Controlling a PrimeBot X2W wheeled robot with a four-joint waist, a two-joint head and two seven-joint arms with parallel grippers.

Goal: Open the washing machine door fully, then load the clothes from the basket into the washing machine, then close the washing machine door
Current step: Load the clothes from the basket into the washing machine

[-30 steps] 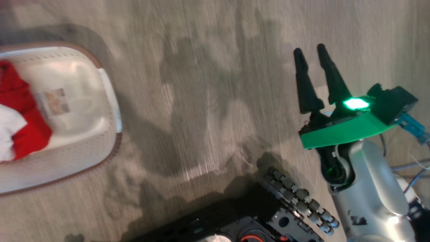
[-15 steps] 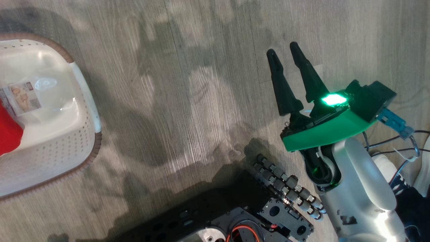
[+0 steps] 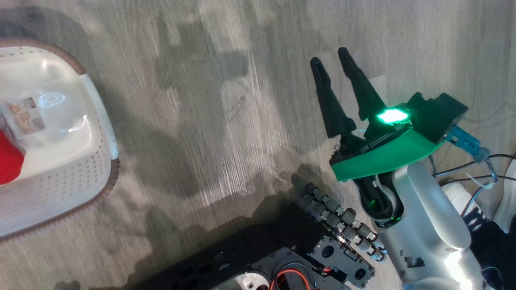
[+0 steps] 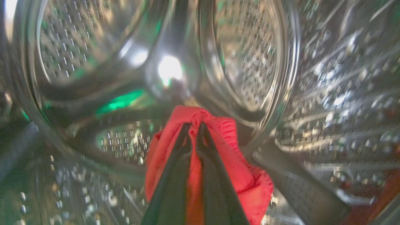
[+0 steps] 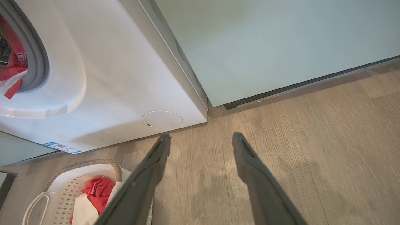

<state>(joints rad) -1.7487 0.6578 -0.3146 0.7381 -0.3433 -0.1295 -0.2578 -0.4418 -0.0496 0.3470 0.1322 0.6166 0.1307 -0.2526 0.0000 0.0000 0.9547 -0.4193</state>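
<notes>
My left gripper (image 4: 194, 125) is inside the steel drum (image 4: 250, 62) of the washing machine, shut on a red garment (image 4: 247, 178) that drapes around its fingers. My right gripper (image 3: 329, 60) hangs open above the wooden floor, nothing between its fingers; its own view shows it (image 5: 201, 137) before the white washing machine (image 5: 118, 72). Red cloth (image 5: 12, 68) hangs at the machine's grey seal. The white basket (image 3: 96, 121) with a brown rim sits at far left and holds red clothes (image 3: 9, 163); in the right wrist view the basket (image 5: 78, 184) holds red and white clothes (image 5: 98, 190). The door is out of view.
A pale teal cabinet (image 5: 281, 40) stands beside the machine, its dark plinth along the floor. My black base (image 3: 282, 257) and cables (image 3: 475, 173) sit at the bottom and right of the head view. Open wooden floor (image 3: 221, 100) lies between basket and right arm.
The head view has swung, so the basket sits farther left and less of the red clothes shows. The right gripper stays open and holds its pose.
</notes>
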